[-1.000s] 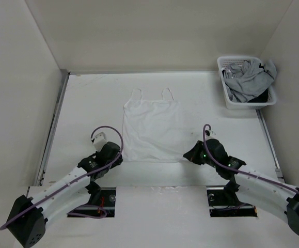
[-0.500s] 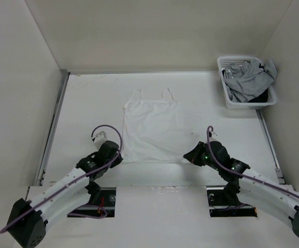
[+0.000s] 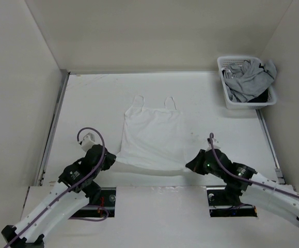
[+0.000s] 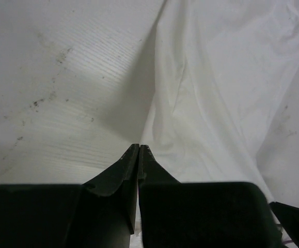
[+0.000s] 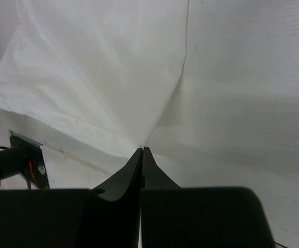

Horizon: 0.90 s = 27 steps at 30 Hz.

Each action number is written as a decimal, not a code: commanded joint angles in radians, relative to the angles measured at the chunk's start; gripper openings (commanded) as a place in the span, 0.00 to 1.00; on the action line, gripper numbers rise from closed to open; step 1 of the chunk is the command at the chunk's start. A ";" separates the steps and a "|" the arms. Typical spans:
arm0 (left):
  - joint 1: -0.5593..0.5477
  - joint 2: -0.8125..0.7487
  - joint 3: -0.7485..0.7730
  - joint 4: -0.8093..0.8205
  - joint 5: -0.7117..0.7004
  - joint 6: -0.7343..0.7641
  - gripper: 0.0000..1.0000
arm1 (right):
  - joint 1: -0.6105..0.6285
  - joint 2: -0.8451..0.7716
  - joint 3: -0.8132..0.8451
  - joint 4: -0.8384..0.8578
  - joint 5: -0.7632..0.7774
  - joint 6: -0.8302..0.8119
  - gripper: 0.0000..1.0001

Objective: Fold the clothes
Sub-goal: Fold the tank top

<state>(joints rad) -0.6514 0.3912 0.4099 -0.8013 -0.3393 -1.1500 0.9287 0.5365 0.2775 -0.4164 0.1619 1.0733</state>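
The left fingers (image 4: 115, 178) are pinched shut on the near-left corner of the white garment (image 3: 152, 137). It lies mid-worktop (image 3: 87, 103), straps far. The right fingers (image 5: 119, 181) are clamped on its near-right corner. A basket (image 3: 231, 103) stands far right.

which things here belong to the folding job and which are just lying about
For the job: white camisole; left gripper and right gripper, each shut on a near hem corner.
Lying about: white laundry basket at the far right; grey garments heaped in it.
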 commanded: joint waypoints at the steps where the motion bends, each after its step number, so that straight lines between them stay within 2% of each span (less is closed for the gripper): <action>1: -0.007 0.066 0.119 0.115 -0.076 0.036 0.00 | -0.009 0.035 0.106 0.042 0.041 -0.044 0.00; 5: 0.066 0.243 0.196 0.400 -0.034 0.140 0.00 | -0.153 0.158 0.224 0.140 -0.005 -0.182 0.00; 10: 0.232 0.547 0.305 0.666 0.075 0.226 0.00 | -0.372 0.388 0.377 0.295 -0.143 -0.321 0.00; 12: 0.264 0.648 0.358 0.744 0.088 0.231 0.00 | -0.428 0.475 0.449 0.346 -0.186 -0.346 0.00; 18: 0.312 0.924 0.568 0.846 0.094 0.234 0.00 | -0.566 0.752 0.684 0.407 -0.274 -0.394 0.00; 27: 0.374 1.303 0.852 0.850 0.092 0.271 0.02 | -0.718 1.152 0.985 0.435 -0.377 -0.386 0.00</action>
<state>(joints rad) -0.2989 1.6268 1.1828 0.0128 -0.2493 -0.9104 0.2432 1.6077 1.1732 -0.0357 -0.1631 0.7025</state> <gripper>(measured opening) 0.019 0.005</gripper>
